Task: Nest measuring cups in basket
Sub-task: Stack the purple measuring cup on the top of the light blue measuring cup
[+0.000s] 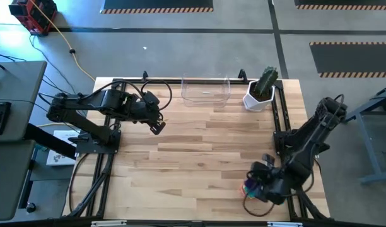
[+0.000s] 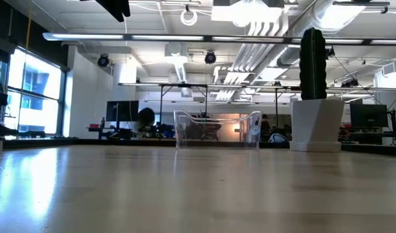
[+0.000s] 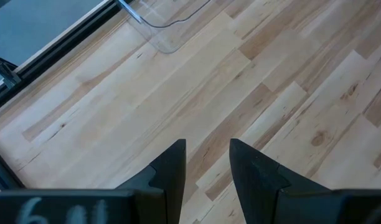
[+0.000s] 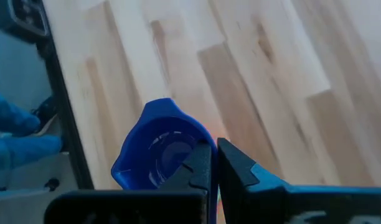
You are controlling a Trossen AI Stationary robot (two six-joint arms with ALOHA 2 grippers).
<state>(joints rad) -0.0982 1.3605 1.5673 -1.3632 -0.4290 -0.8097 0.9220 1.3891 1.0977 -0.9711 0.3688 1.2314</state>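
A blue measuring cup sits right at my right gripper, which is shut on it near the table's near right corner. A bit of orange-red shows just past the fingertips, and a small multi-coloured cluster of cups lies under that gripper in the high view. The other cups cannot be told apart. The clear basket stands on its base at the far edge, with nothing in it. My left gripper hangs open above bare wood left of the middle. My right gripper has the blue cup by its rim wall, on the side nearest the fingers. One finger stands inside the bowl and the other outside, with only a thin gap between them. The cup's mouth faces the wrist camera. Whether it is lifted, I cannot tell.
A white pot with a green cactus stands just right of the basket at the far edge. Black frame rails run along the table's sides. Bare wood fills the middle. Blue shapes show beyond the table's edge.
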